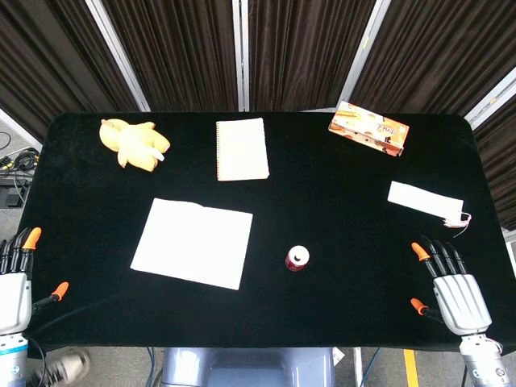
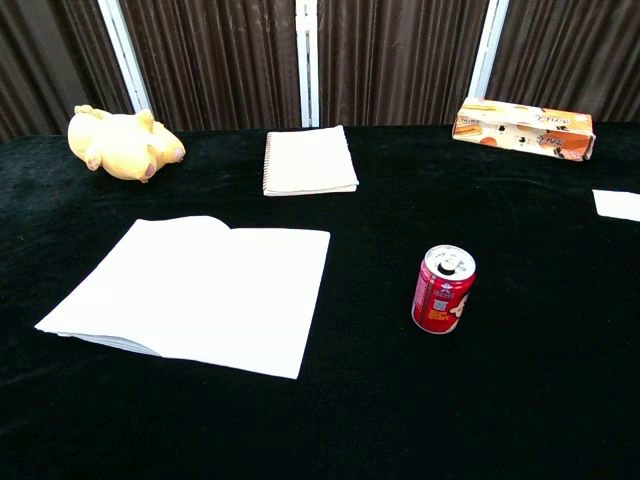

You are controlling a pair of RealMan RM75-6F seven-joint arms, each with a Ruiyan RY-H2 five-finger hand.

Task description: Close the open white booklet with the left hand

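Note:
The open white booklet lies flat on the black table, left of centre, its pages spread; the chest view shows the booklet with a slight hump at the spine. My left hand hovers above the table's left front edge, fingers apart, holding nothing, well left of the booklet. My right hand hovers above the front right, fingers spread and empty. Neither hand shows in the chest view.
A red can stands right of the booklet. A spiral notepad, a yellow plush toy and an orange box lie at the back. A white paper slip is at the right.

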